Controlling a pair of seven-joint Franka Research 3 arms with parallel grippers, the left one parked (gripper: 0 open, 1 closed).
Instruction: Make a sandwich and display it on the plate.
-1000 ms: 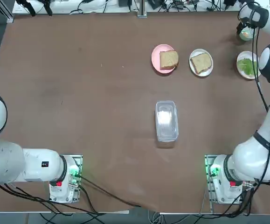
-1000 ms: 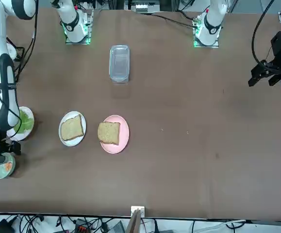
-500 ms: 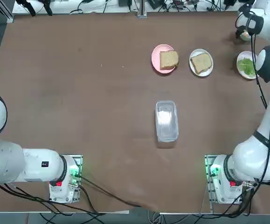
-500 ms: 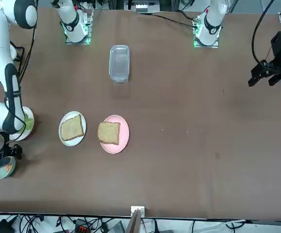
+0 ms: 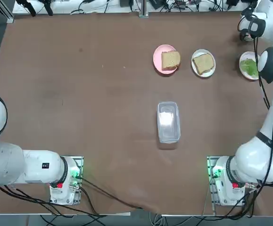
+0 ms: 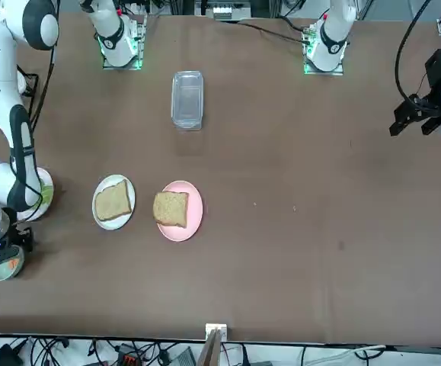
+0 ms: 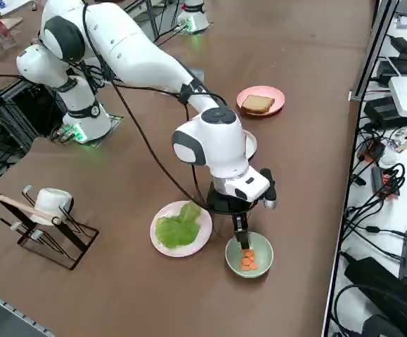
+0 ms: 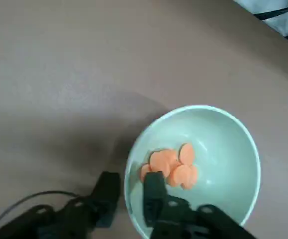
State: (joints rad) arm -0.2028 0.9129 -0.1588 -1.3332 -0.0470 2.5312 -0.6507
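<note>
Green bowl (image 8: 218,154): carrot slices (image 8: 173,167) lay inside
Right gripper (image 8: 130,185): partly open, over the rim (I watched it closely)
Bread slices (image 5: 203,63): one on the white plate (image 5: 195,55), one on pink

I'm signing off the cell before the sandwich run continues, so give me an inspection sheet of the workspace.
Surface: brown table, no spill seen
Job's things: one bread slice on the white plate, another on the pink plate; lettuce on a second white plate
Clutter: clear plastic box; black rack with a white roll
Right gripper: at the green bowl of orange slices, fingers apart, one over the bowl, nothing gripped
Cables: draped along the right arm; more beyond the table edge
Surroundings: electronics alongside; people, nothing seen
</note>
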